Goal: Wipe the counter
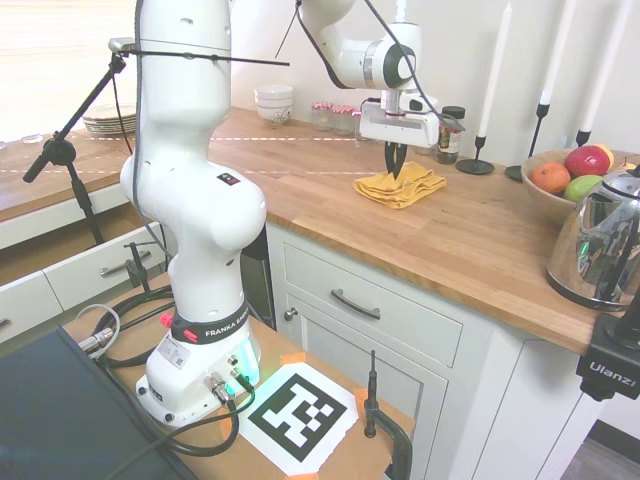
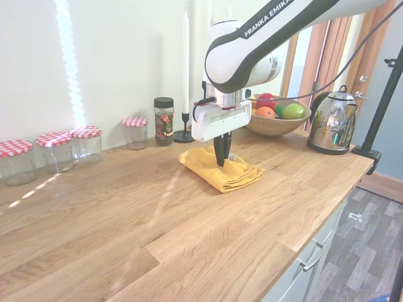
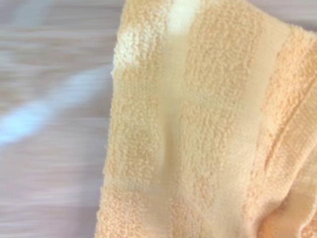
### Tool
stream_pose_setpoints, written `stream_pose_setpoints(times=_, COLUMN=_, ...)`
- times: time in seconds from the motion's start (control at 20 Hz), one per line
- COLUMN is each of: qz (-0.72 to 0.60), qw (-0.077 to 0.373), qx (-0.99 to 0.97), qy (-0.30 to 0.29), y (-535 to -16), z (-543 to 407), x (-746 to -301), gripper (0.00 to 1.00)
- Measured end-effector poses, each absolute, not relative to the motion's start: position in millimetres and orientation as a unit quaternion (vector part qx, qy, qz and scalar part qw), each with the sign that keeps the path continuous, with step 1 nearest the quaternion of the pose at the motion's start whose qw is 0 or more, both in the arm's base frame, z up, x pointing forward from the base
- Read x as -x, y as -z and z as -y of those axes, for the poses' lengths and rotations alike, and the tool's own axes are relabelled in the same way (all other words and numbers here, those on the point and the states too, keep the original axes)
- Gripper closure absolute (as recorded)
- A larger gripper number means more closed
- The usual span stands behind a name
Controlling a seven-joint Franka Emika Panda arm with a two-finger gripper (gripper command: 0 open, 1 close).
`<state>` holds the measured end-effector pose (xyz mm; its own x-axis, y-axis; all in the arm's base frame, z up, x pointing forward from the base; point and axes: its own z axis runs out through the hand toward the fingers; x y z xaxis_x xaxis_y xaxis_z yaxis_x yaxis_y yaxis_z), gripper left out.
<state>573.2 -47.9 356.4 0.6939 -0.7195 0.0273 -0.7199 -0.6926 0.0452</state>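
One gripper (image 2: 221,158) we're seeing pressing straight down, fingers together pinching the folded yellow towel (image 2: 221,170) directly beneath it on the butcher-block counter (image 2: 189,220); towel's long axis running toward the fruit bowl (image 2: 277,123)

Wrist view: yellow terry cloth (image 3: 198,129) fills most of frame — folded, ribbed bands visible. Blurred wooden counter (image 3: 49,124) alongside it, with a pale glare streak.

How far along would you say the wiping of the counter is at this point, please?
Early. Done: the gripper has reached the folded yellow cloth. In hand: its fingers are closed together, pressing into the cloth. Left: sweeping the cloth across the counter, which stretches out unwiped on all sides.
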Motion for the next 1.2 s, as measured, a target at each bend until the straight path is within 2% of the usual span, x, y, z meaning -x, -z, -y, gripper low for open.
stream_pose_setpoints(times=0.6, qz=0.423, qw=0.001, qx=-0.906, qy=0.008, y=-348.3, z=196.1, x=-544.4, gripper=1.0)
stream_pose_setpoints(times=1.2, qz=0.445, qw=-0.011, qx=-0.895, qy=0.006, y=-342.9, z=263.0, x=-529.8, gripper=1.0)
